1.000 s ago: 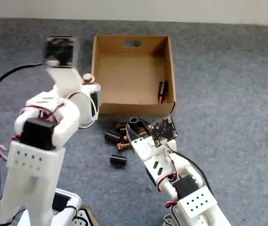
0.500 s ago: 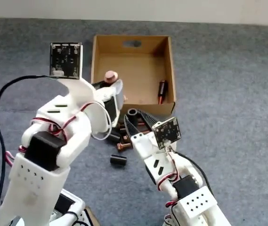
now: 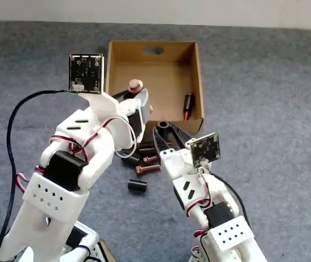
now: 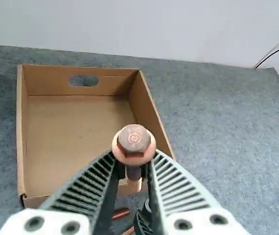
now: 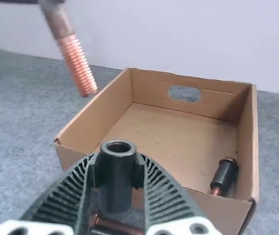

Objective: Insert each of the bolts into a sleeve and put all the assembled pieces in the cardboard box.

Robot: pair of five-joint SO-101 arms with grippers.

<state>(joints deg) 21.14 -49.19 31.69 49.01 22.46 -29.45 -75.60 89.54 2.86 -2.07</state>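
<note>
Left hand (image 4: 133, 157): clenched on a bolt (image 4: 133, 140), head up, shank running down between the ribbed fingers. The left wrist view looks down on the bolt head with the inside of the cardboard box (image 4: 144, 105) behind it. It also catches two loose bolts (image 4: 119, 214) on the grey tabletop (image 4: 227, 147) under the fingers.

Right hand (image 5: 117, 164): grasping a black sleeve (image 5: 115, 186), upright, bore facing up. In the high view it sits just in front of the box's near wall.

The right wrist view gives what the left does not. The bolt's threaded end hangs tilted, above and to one side of the sleeve's mouth, clearly apart from it.

One assembled piece (image 5: 223, 174) lies inside the box against its right wall, near the front corner.

The high view adds the spare parts on the tabletop between the two arms, in front of the box. A single sleeve (image 3: 137, 185) lies a little apart from the cluster, nearer the arm bases.
</note>
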